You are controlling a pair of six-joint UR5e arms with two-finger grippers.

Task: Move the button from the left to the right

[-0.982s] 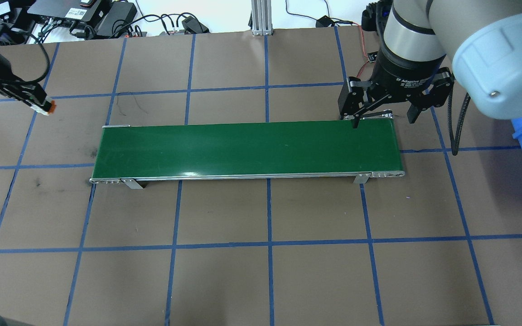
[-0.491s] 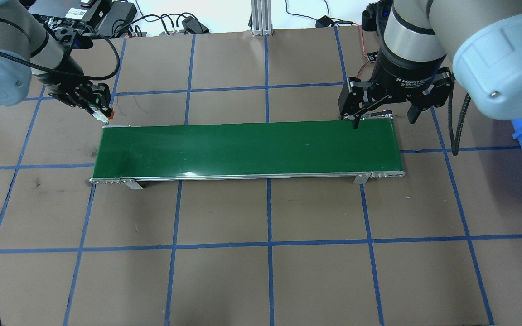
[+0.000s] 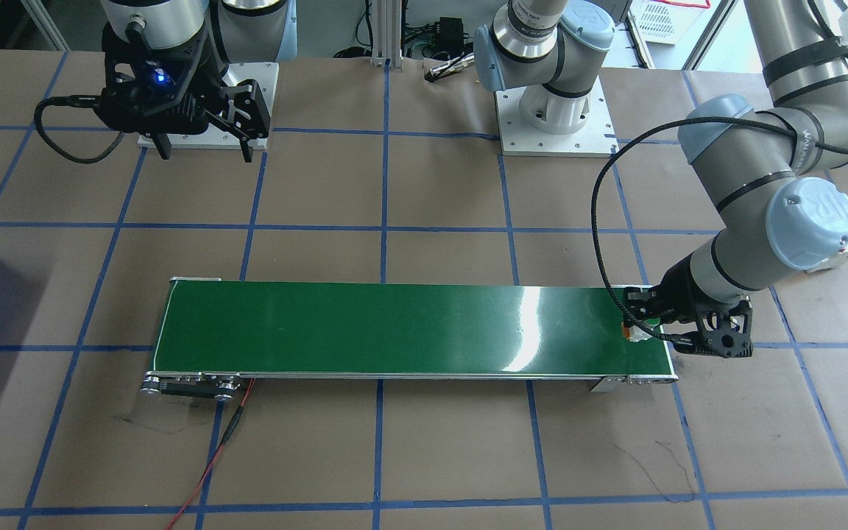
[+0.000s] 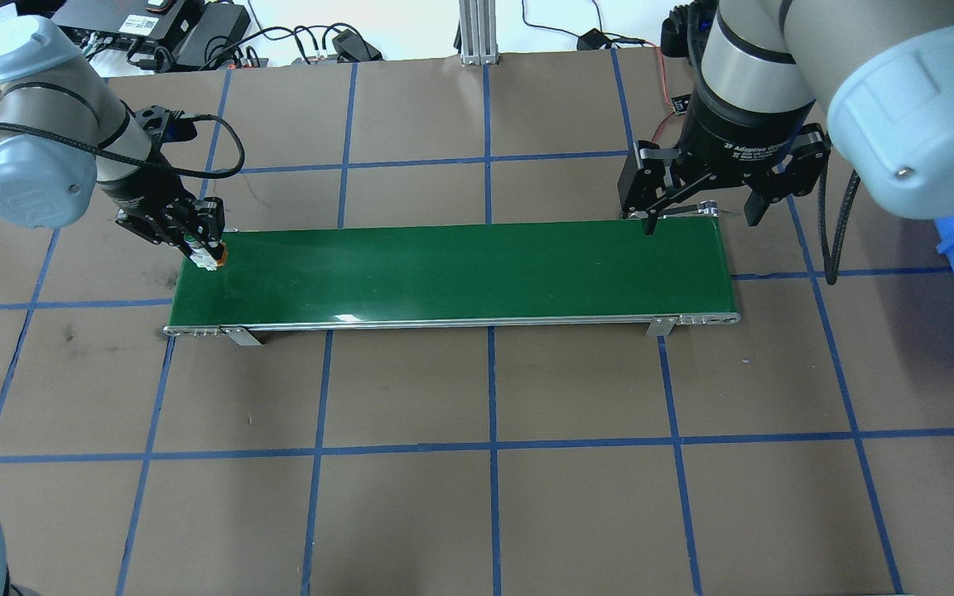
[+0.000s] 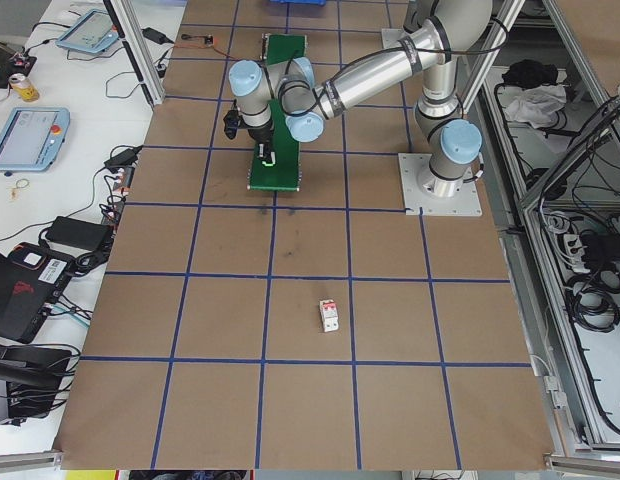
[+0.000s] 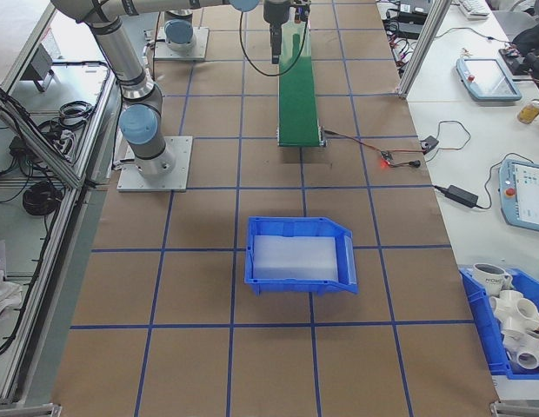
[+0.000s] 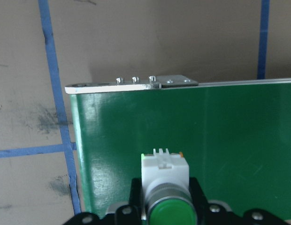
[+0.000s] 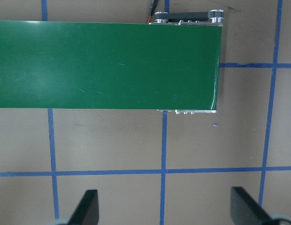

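Button held over the left end of the green belt; right arm waits at the far end.

The left pincer [image 4: 199, 248] is clamped on the button [image 4: 210, 260], its fingers [image 7: 196, 194] pressed against both sides of the white body, the round green cap facing the wrist camera and a bit of orange showing at the base. The button sits above the left end of the conveyor belt [image 4: 452, 273], near its rear edge; whether it touches the belt surface is hard to tell from these angles. The right pincer [image 4: 696, 207] hangs with its jaws spread wide and nothing between them, beside the belt's right end, just off the front edge. A blue bin [image 6: 300, 254] stands on the counter [image 4: 477, 497] beyond the belt's right end, and a small white block with a red top [image 5: 330, 316] lies well apart on the left side.
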